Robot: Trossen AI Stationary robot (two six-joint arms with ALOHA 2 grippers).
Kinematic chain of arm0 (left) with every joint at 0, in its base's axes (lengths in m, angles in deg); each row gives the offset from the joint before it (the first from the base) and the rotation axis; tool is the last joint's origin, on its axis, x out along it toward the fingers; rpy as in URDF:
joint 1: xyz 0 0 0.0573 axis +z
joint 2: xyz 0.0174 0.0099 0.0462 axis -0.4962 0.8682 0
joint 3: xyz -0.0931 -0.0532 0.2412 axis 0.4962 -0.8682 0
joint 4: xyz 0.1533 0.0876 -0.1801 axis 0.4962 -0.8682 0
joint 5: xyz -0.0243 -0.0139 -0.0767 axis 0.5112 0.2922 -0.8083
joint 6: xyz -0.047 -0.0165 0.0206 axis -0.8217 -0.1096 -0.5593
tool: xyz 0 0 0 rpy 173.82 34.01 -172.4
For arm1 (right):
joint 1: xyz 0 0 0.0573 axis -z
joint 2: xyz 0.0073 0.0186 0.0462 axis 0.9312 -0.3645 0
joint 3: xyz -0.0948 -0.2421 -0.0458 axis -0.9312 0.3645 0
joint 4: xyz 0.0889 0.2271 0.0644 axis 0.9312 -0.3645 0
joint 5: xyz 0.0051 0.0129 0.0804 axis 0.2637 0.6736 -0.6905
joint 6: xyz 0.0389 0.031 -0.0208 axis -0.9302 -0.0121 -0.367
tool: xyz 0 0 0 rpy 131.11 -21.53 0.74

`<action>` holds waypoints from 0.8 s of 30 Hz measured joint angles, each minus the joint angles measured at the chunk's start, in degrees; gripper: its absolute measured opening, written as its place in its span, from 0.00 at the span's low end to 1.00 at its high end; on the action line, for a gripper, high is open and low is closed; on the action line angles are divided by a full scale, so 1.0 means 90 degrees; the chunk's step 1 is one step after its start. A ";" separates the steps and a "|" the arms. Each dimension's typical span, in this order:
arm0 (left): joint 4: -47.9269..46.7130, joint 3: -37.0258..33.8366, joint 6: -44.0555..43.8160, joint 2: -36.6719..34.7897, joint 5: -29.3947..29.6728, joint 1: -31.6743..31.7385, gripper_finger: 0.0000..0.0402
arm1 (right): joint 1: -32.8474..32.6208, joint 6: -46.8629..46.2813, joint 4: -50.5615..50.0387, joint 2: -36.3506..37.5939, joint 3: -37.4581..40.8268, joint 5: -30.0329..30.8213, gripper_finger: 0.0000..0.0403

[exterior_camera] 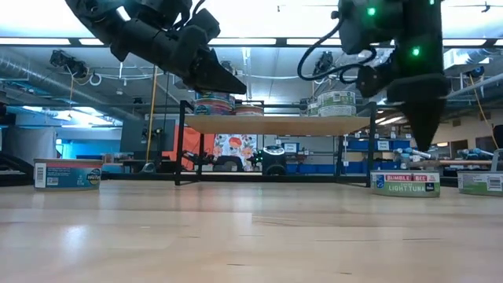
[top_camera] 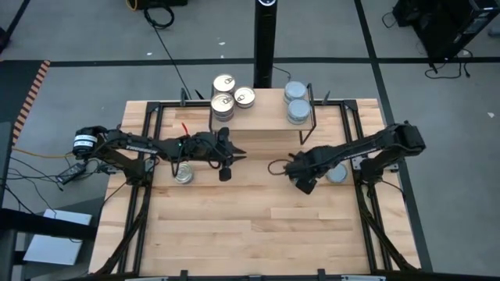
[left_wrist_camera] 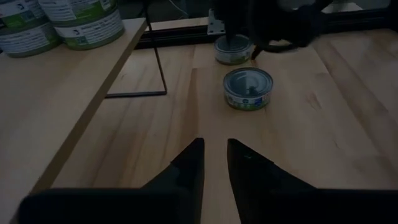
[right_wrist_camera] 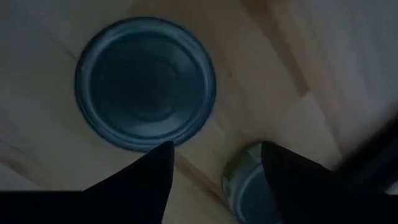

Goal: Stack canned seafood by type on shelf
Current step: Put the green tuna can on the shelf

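The shelf (top_camera: 262,117) stands at the table's far edge. On its left part are three gold-topped tins (top_camera: 224,83), one of them (top_camera: 223,105) on a stack, and on its right part blue-grey tins (top_camera: 298,112). My left gripper (left_wrist_camera: 214,144) hovers in front of the shelf's left end, open only by a narrow gap, holding nothing. A gold-topped tin (top_camera: 183,173) lies on the table under the left arm. My right gripper (right_wrist_camera: 214,149) is open and points down above a blue-grey tin (right_wrist_camera: 146,84). A second tin (right_wrist_camera: 249,180) lies beside that one.
The shelf's thin black legs (left_wrist_camera: 158,62) stand on the slatted table near both grippers. In the low view, tins rest on the table at the left (exterior_camera: 67,174), the right (exterior_camera: 405,183) and the far right (exterior_camera: 479,182). The table's near half (top_camera: 250,226) is bare wood.
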 joint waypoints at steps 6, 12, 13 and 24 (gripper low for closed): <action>-0.0007 -0.0001 0.0007 0.0000 0.0000 -0.0054 0.18 | 0.0580 0.0670 0.1738 0.1081 0.1185 -0.0194 0.52; -0.0011 0.0000 0.0007 0.0000 0.0000 -0.0056 0.18 | 0.1027 0.0761 0.3616 0.1826 0.2496 -0.0516 0.41; -0.0011 -0.0001 0.0005 0.0000 0.0000 -0.0059 0.18 | 0.1064 0.0759 0.3851 0.1860 0.2664 -0.0570 0.40; -0.0139 0.0001 -0.0188 0.0000 0.0000 -0.0069 0.18 | 0.1137 0.0916 0.5138 0.1894 0.3184 -0.0658 0.17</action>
